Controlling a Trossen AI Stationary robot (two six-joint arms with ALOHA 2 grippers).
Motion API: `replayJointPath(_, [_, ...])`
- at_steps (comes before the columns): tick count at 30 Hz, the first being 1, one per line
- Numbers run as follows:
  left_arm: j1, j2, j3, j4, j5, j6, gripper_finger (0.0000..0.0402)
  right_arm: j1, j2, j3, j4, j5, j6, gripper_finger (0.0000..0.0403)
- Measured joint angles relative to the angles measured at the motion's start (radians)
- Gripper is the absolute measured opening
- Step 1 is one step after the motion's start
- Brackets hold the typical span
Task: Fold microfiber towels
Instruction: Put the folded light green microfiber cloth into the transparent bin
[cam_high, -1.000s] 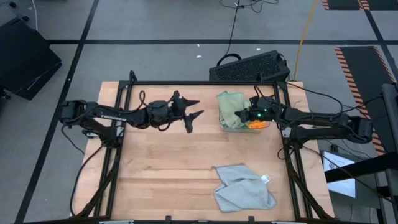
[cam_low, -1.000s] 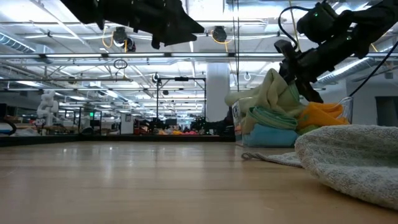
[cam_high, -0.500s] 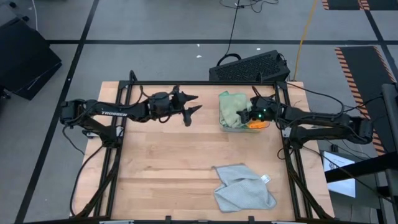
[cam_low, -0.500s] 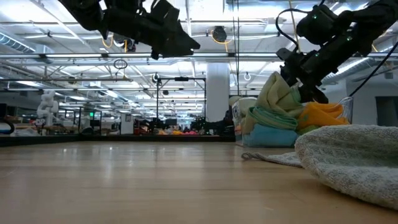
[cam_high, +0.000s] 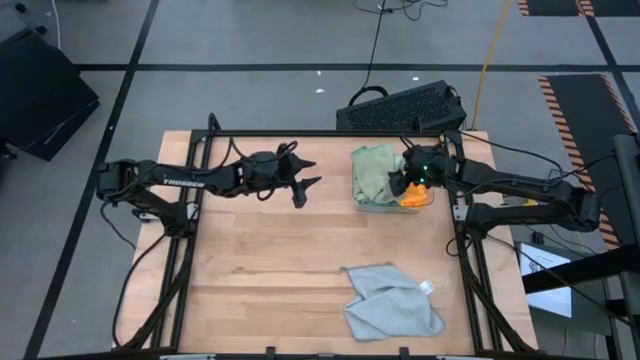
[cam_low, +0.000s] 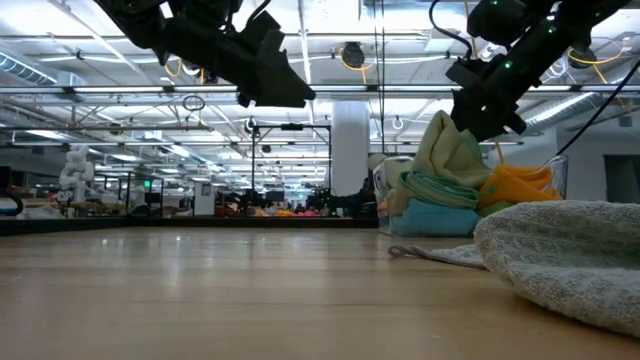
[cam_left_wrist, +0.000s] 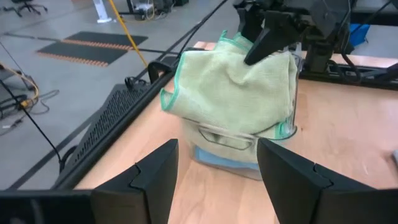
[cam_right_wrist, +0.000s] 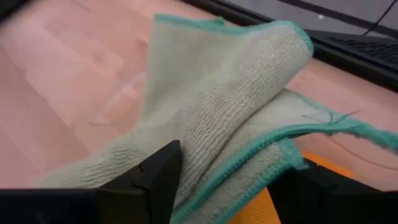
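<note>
**Two arms over a wooden counter, right arm lifted above a tray of towels**

High view: The left arm reaches in from the left, stretched level across the far half of the counter, its left gripper with jaws spread and empty, pointing toward the clear tray. The right arm comes from the right; the right gripper sits over the tray, touching or just above the sage green towel heaped there. An orange towel shows beside it. One light grey towel lies crumpled at the near edge, well apart. A second ago the right gripper sat lower and nearer the tray's middle; it has shifted toward the far rim. The left gripper has moved slightly lower.

Low view: The right gripper hangs just above the towel pile, higher than before. A blue towel lies at the bottom of the stack.

Left wrist view: Its jaws stand apart, framing the tray.

Right wrist view: Jaws are parted, the sage towel between them.

Count: four towels clearly seen, one tray.
</note>
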Motion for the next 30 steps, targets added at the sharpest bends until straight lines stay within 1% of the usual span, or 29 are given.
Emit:
replayJointPath(6, [-0.006,0.0,0.0,-0.045,0.0,-0.034,0.0218,0.0,0.0,0.033,-0.037,0.045,-0.091,0.0211])
replayJointPath(10, [-0.019,0.0,0.0,-0.074,0.0,-0.055,0.0218,0.0,0.0,0.092,-0.139,0.045,-0.137,0.0199])
replayJointPath(15, [-0.04,0.0,0.0,-0.091,-0.001,-0.078,0.0218,0.0,0.0,0.182,-0.284,0.028,-0.17,0.0153])
replayJointPath(18, [-0.057,0.0,0.0,-0.091,-0.003,-0.094,0.0218,-0.001,0.0,0.19,-0.295,-0.033,-0.191,0.0117])
replayJointPath(20, [-0.07,0.0,0.0,-0.09,-0.003,-0.106,0.0218,-0.001,0.006,0.189,-0.314,-0.055,-0.191,0.0089])
replayJointPath(25, [-0.108,0.0,0.0,-0.087,-0.012,-0.124,0.0218,0.0,0.062,0.188,-0.307,-0.118,-0.199,0.0014])
replayJointPath(26, [-0.116,0.0,0.0,-0.087,-0.025,-0.122,0.0218,0.0,0.085,0.188,-0.302,-0.118,-0.204,0.0007])
replayJointPath(28, [-0.128,0.0,0.0,-0.087,-0.063,-0.121,0.0218,0.0,0.14,0.188,-0.297,-0.128,-0.206,0.0008])
replayJointPath(30, [-0.134,0.0,0.0,-0.087,-0.111,-0.121,0.0218,0.0,0.2,0.187,-0.273,-0.174,-0.207,0.0012])
